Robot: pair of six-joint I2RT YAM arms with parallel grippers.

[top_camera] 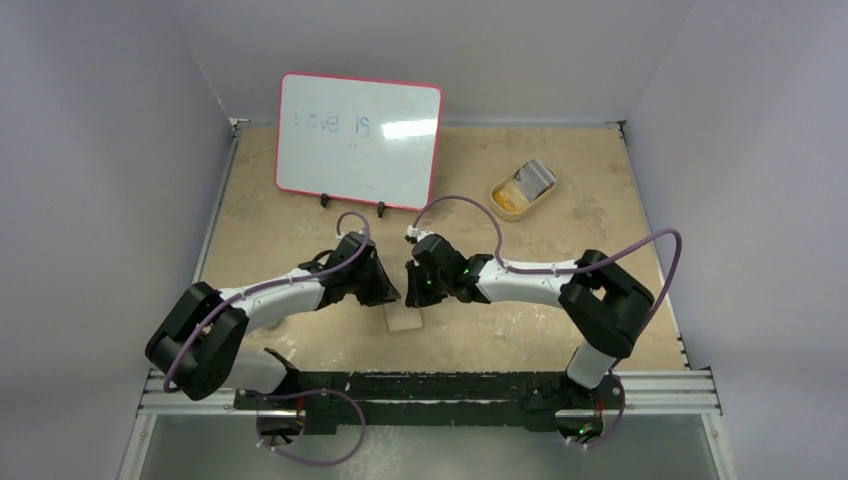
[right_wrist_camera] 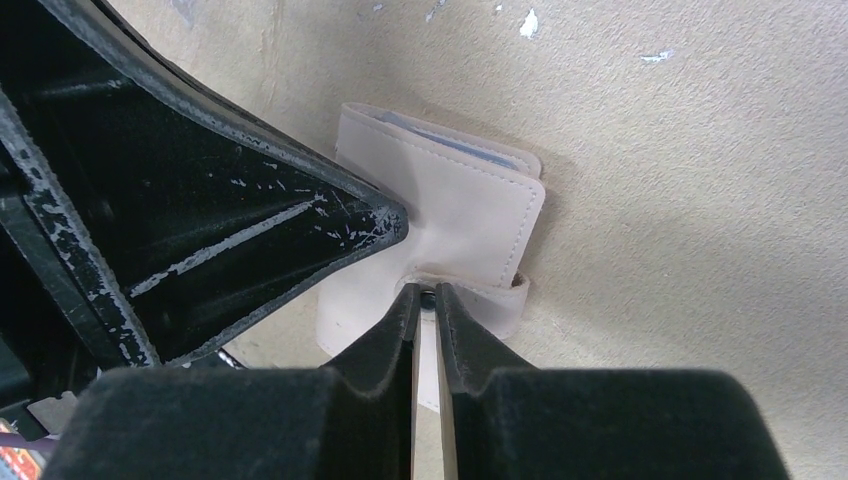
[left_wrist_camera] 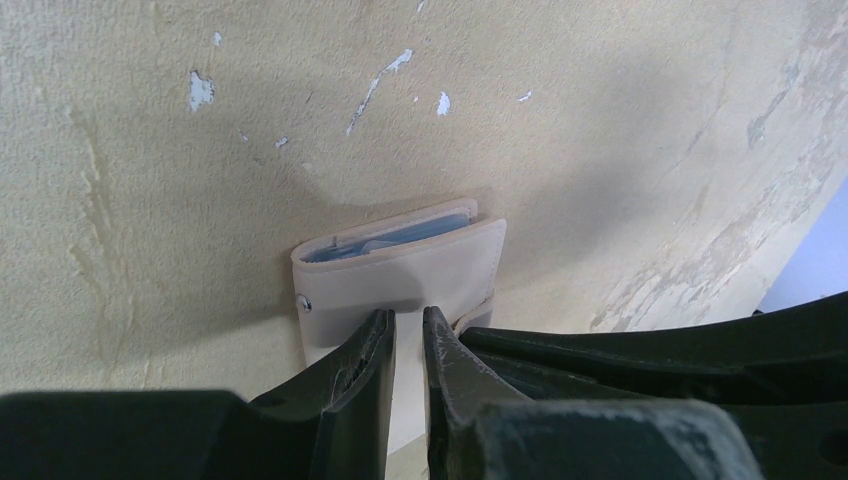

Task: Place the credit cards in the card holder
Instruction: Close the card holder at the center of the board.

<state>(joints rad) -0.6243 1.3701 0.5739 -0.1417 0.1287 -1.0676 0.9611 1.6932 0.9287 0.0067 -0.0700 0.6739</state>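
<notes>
1. From the overhead camera I see the tan table [top_camera: 520, 330], its surface worn and flecked with white chips.
2. A red-rimmed whiteboard [top_camera: 358, 140] stands propped at the far side, left of centre, with faint writing on it.
3. The left arm [top_camera: 280, 295] and the right arm [top_camera: 540, 282] both reach inward and meet nose to nose over the middle of the table.
4. The left gripper [left_wrist_camera: 408, 318] is down on the card holder's cover. Its fingers stand a narrow slit apart with tan material showing between them, and I cannot tell whether they pinch anything. In the right wrist view one of its fingers [right_wrist_camera: 395, 220] lies against the cover.
5. The right gripper [right_wrist_camera: 425, 292] has its fingers drawn almost together, clenched on the end of the card holder's snap tab.
6. A tan oval dish [top_camera: 499, 199] sits near the far right, well apart from both grippers. Flat greyish pieces lie in it, too small for me to identify.
7. The card holder [left_wrist_camera: 400, 275] lies flat on the table between the two grippers, just nearer the arm bases than their tips. It is folded over, and the tab wraps round its edge.
8. The credit cards [left_wrist_camera: 400, 238] show as thin bluish-grey edges peeking out of the card holder's far pocket. I cannot count them.
9. A small metal stud [left_wrist_camera: 303, 302] sits at the card holder's left corner.
</notes>
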